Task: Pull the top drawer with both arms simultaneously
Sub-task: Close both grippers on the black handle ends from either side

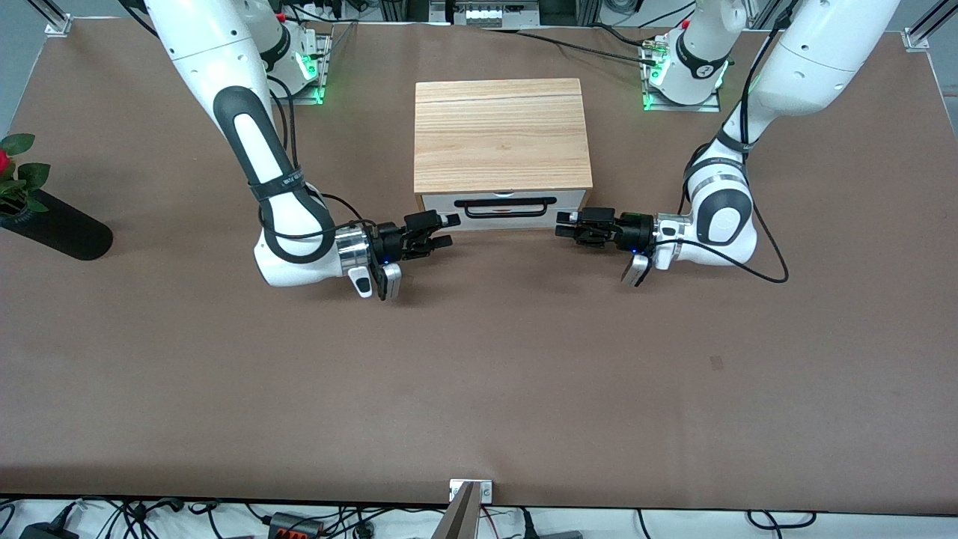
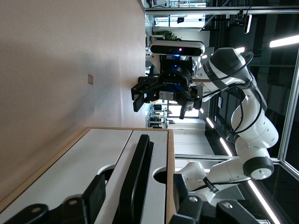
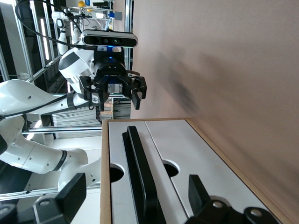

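**Kid:** What are the two arms doing?

**Helper:** They are getting ready to pull. The right end effector (image 1: 447,230) hangs low over the table, at one end of the top drawer (image 1: 503,202). Its fingers are spread apart and hold nothing.

**Kid:** Where is the drawer?

**Helper:** It sits in the wooden cabinet (image 1: 500,135), near the middle of the table's edge where the arms stand. It looks closed. Its long black handle (image 1: 505,207) runs across the white front.

**Kid:** And the other arm?

**Helper:** The left end effector (image 1: 563,225) hangs low at the other end of the drawer. Its fingers are spread too, and empty. The two point at each other.

**Kid:** What comes next?

**Helper:** I think both must slide in and get their fingers around the handle. Then they pull together, at the same speed, so the drawer comes out straight.

**Kid:** Is anything in the way?

**Helper:** Not that I can see. A dark vase (image 1: 56,226) with a red flower (image 1: 4,162) lies by the table's edge at the right arm's end, well apart from the cabinet.
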